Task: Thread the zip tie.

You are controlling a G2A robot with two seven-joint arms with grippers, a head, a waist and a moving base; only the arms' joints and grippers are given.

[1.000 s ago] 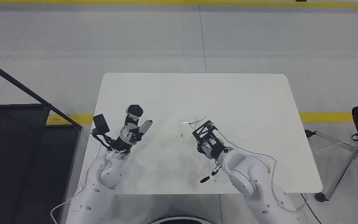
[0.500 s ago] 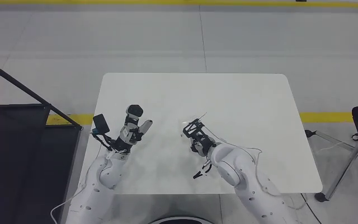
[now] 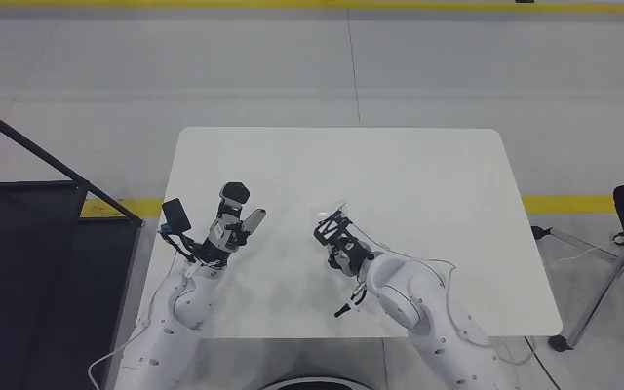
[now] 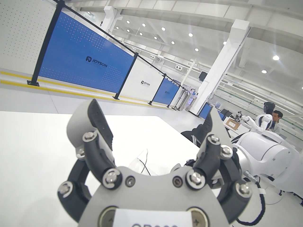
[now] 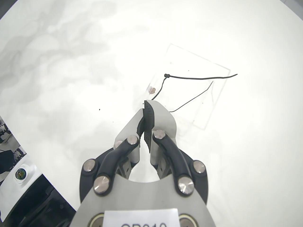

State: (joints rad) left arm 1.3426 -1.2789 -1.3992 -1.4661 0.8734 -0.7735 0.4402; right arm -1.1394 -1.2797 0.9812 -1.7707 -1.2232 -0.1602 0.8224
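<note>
My right fingers are pressed together. A thin black strand runs from their tips to the head of the tie, so I judge I have it pinched by that thin end, though the contact itself is too fine to be sure of. From the head, the thicker strap runs right over a clear sheet and past its right edge. A second faint line lies below it, and I cannot tell whether that is shadow or strap.

My left fingers are spread wide with nothing between them. They are held up over the near left of the table, well apart from the tie, which sits near the middle.

The tie should weigh almost nothing, but I expect it to be springy and slick. A long free length will likely bow and wander, and a loose pinch will let it swivel. I would hold the strap close to its tip for aim. The left fingers should take the head by its flat sides and leave the slot open.
</note>
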